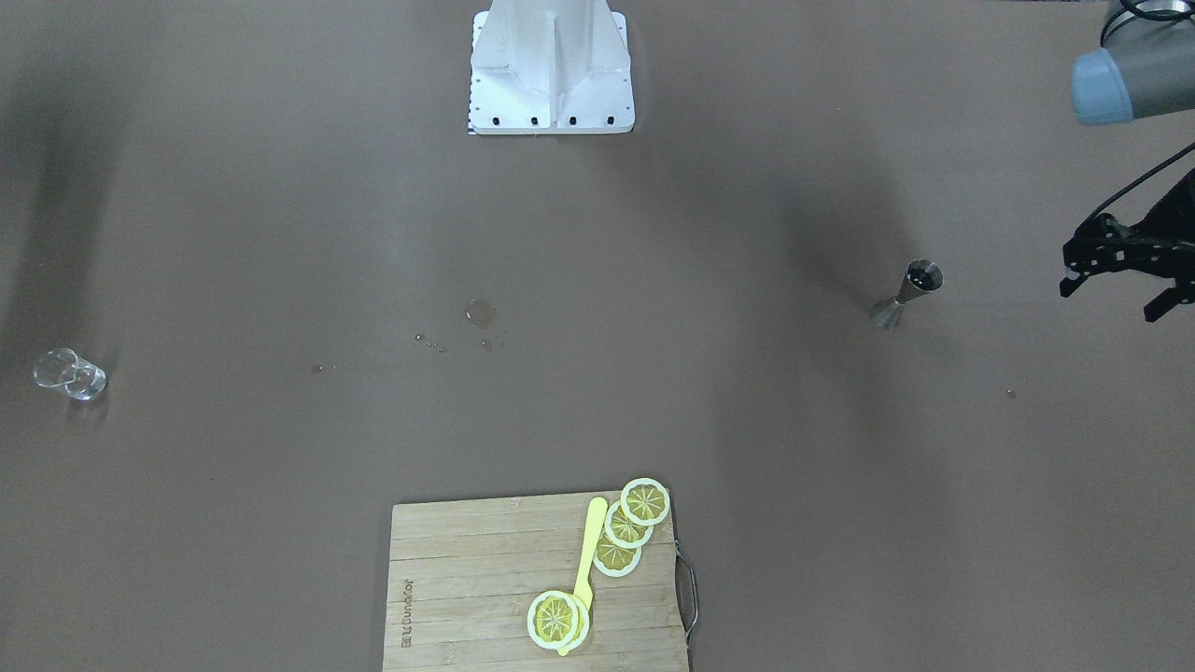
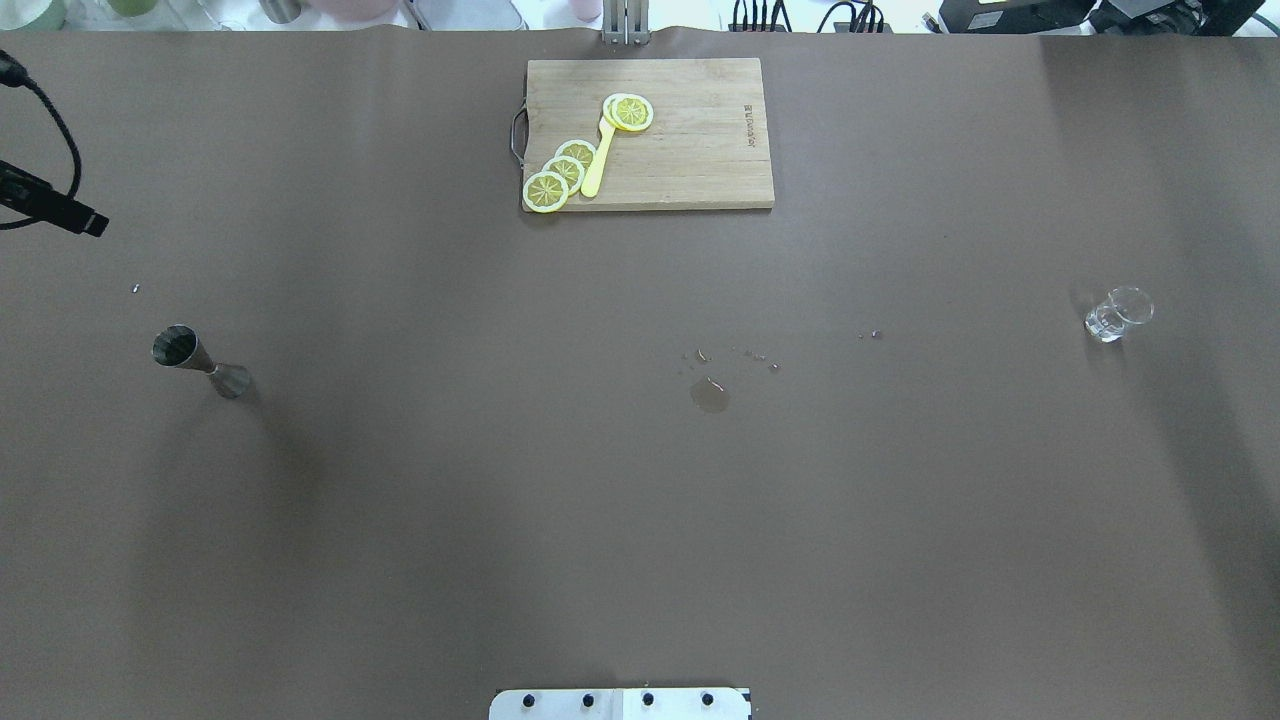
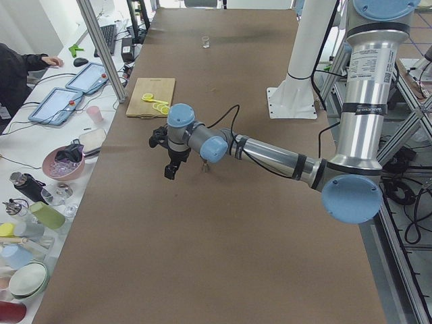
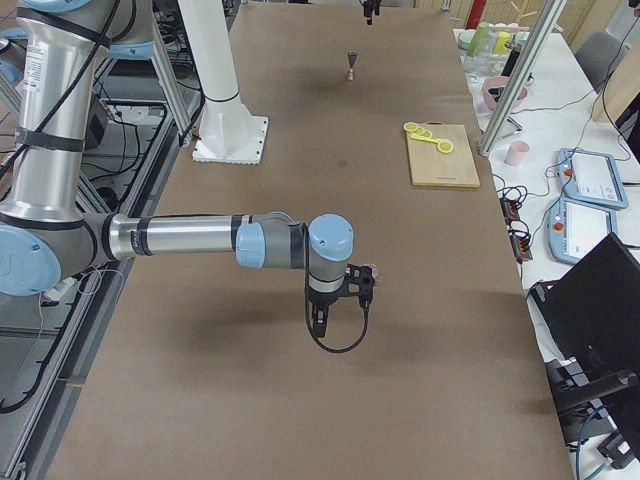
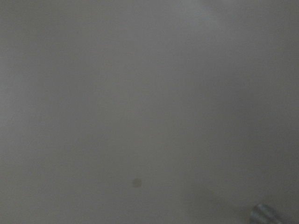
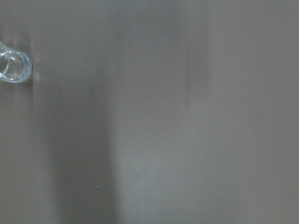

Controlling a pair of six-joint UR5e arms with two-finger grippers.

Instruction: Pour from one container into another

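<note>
Overhead exterior shows a steel hourglass jigger standing upright.

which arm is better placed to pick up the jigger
Left. The jigger stands upright on the robot's left side, and the left gripper hangs open just beside it. The right gripper is far off on the other side, nearer the glass.
</note>
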